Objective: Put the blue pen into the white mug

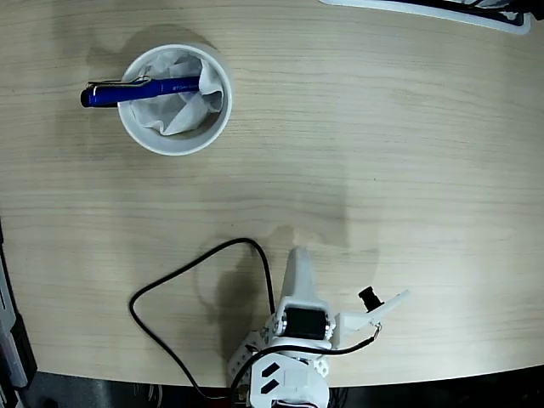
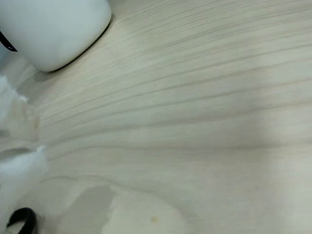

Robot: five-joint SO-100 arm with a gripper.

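The white mug (image 1: pixel 175 143) stands at the upper left of the fixed view, lined with crumpled white paper. The blue pen (image 1: pixel 140 89) lies tilted in it: one end rests on the paper inside, while the clip end sticks out over the left rim. My gripper (image 1: pixel 297 262) is far from both, low in the picture near the arm's base, pointing up the table. Its fingers look pressed together with nothing between them. In the wrist view the white mug (image 2: pixel 53 29) fills the top left corner, and the pen is out of sight there.
A black cable (image 1: pixel 183 280) loops on the wooden table (image 1: pixel 382 170) left of the arm. A white flat object (image 1: pixel 476 13) sits at the top right edge. The table's front edge runs just below the arm's base.
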